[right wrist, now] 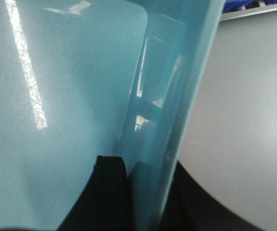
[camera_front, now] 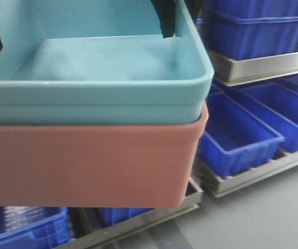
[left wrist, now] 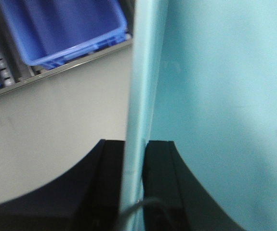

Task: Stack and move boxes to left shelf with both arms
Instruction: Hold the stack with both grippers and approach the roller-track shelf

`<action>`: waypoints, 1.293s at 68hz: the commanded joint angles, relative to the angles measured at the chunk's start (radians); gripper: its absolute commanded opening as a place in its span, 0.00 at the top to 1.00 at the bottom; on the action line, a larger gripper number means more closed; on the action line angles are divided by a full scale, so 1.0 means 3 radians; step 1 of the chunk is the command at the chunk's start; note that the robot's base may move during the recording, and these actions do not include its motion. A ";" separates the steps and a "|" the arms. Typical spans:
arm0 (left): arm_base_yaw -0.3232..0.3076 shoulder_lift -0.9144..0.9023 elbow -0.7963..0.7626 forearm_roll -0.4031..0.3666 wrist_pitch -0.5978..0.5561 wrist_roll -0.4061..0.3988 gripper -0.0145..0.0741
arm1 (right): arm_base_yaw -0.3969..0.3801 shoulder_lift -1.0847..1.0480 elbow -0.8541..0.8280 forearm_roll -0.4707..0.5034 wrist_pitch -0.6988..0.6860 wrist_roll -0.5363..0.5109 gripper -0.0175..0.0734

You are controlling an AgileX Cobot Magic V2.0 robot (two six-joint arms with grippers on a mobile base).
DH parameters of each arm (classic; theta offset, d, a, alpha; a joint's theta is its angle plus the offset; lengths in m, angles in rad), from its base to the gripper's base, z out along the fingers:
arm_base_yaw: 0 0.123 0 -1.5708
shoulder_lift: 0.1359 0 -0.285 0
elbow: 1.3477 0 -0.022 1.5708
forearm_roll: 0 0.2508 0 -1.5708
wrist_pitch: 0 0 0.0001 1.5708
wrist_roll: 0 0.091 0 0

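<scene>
Steel racks [camera_front: 252, 65] of royal-blue bins [camera_front: 237, 135] at 3 o'clock. Stacking looks done: turquoise bin [camera_front: 112, 62] nests in pink bin [camera_front: 86, 161], left gripper [left wrist: 134, 147] and right gripper [right wrist: 145, 166] pinching its walls; shelving remains.

1. We can read no text, label, brand, number or sign in any of the three views.
2. The turquoise box [camera_front: 86, 106] and the pink box [camera_front: 86, 166] show us only plain, smooth plastic walls.
3. The dark blue bins [camera_front: 237, 135] on the right are blurred, so we cannot tell if any marking stands on them.
</scene>
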 commanded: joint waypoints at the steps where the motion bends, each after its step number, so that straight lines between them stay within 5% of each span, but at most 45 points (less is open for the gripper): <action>1: -0.0102 -0.0111 -0.0166 -0.0302 -0.0744 -0.0050 0.85 | 0.0118 -0.0151 -0.0135 0.0206 -0.0699 -0.0050 0.75; 88: -0.0102 -0.0111 -0.0166 -0.0302 -0.0744 -0.0050 0.85 | 0.0118 -0.0151 -0.0135 0.0206 -0.0699 -0.0050 0.75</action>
